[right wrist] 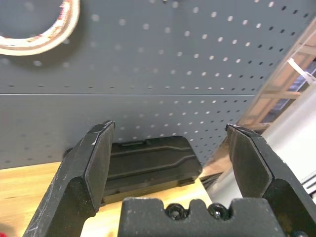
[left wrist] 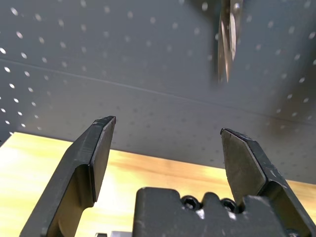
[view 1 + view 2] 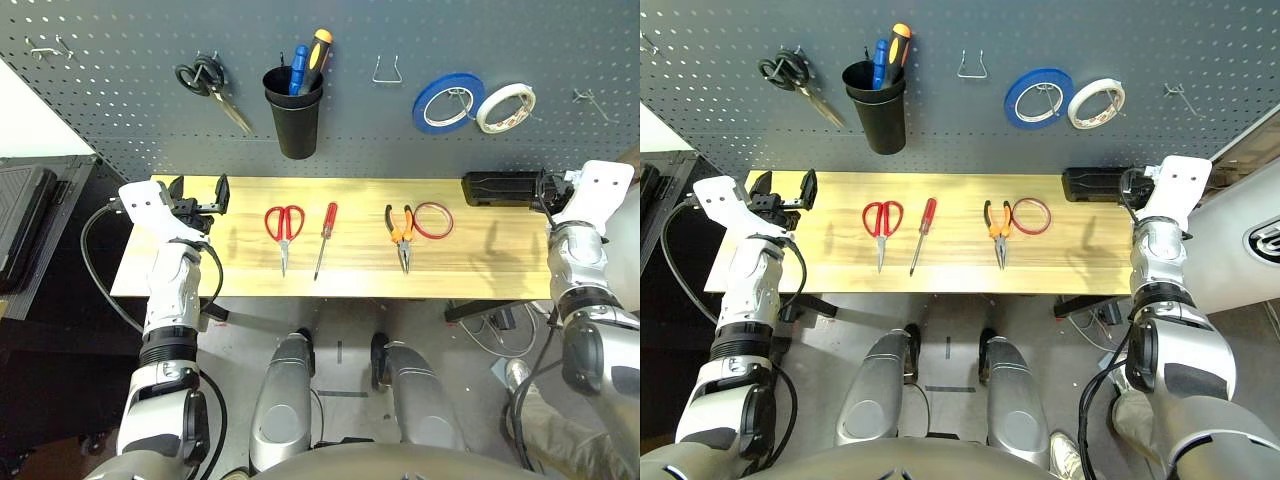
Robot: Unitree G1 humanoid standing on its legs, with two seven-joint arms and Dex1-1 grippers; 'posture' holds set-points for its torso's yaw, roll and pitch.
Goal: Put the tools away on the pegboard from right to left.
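We note dark grey pegboard [image 3: 350, 130] dotted with small holes; pale yellow tabletop [image 3: 350, 280], wood-grained; red-handled scissors [image 3: 285, 225], silver blades; red-handled screwdriver [image 3: 328, 225]; orange-and-black-handled pliers [image 3: 403, 235]; red tape ring [image 3: 447, 224]; black cup [image 3: 296, 125]; blue tape roll [image 3: 424, 105]; white tape roll [image 3: 484, 118]; black-handled scissors [image 3: 203, 80].

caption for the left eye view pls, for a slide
Red scissors, screwdriver, pliers and red tape lie on the table below the pegboard, both grippers empty

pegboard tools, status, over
both pincers open, empty; red tape ring, pliers, red screwdriver and red scissors all on the table; black case at the table's right end, by the right pincer
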